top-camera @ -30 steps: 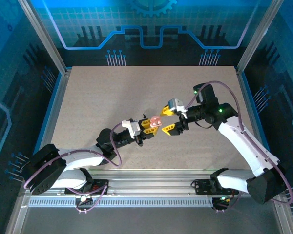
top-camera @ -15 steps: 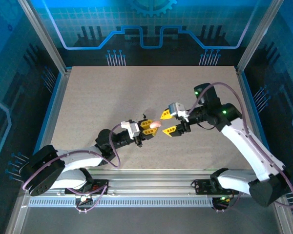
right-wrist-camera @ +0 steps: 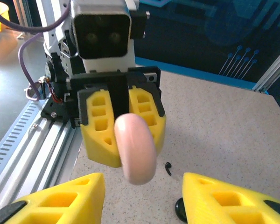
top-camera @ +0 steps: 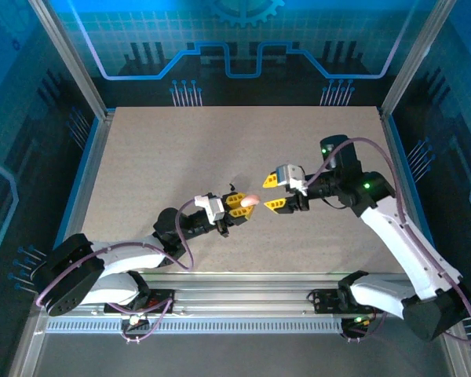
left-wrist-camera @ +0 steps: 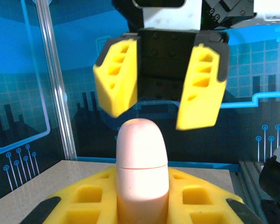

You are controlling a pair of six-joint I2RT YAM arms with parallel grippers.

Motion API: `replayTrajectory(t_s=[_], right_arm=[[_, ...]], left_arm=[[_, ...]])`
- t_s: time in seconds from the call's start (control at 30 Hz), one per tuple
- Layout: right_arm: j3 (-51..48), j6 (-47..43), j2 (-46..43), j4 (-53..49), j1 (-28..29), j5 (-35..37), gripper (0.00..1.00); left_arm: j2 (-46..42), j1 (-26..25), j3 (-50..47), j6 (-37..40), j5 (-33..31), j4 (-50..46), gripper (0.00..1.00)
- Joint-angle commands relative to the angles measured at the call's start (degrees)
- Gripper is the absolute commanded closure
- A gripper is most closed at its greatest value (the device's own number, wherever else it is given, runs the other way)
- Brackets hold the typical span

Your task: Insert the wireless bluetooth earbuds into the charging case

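Case-opening seems the step in hand: the left gripper point(top-camera: 239, 206) clamps the shut pink charging case point(left-wrist-camera: 142, 163) above the table point(top-camera: 180, 141), its long axis pointing rounded-end-first at the right gripper point(left-wrist-camera: 158, 88). Those jaws stand apart, empty, just short of that end (a black earbud point(right-wrist-camera: 168, 168) lies below); next they must pinch it squarely.

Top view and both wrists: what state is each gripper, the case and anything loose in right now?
Left gripper: shut on pink case.
Right gripper: open, empty, just short of the case.
Pink case: lid shut, held off the table.
Black earbud: loose on table, in no case.
Dark round object: on table, cropped, state unclear.
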Motion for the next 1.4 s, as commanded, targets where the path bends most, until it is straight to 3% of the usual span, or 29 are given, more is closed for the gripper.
replayTrajectory(t_s=[0.0,0.5,0.83,1.03,1.37], right_arm=[[2.8,-2.7,1.6,-1.6,1.5,-0.7,0.57],[3.9,-5.6,5.5,-2.2,3.8,-3.5,0.67],[4.3,-6.8,5.3,-4.3,4.0,-1.9,0.87],[4.1,-6.7,4.4,-5.8,1.5,1.1,0.88],[9.7,-1.9,15.7,-15.4,-9.1,9.3,0.88]], left_arm=[[-0.7,0.2,-0.2,0.7,0.4,1.3,0.81],[-1.4,0.2,-0.3,1.0,0.4,1.0,0.81],[-2.1,0.2,-0.6,1.6,0.1,0.7,0.80],[-1.6,0.2,-1.8,4.0,-3.6,0.7,0.53],[4.9,0.7,-5.7,6.2,-15.9,4.3,0.43]])
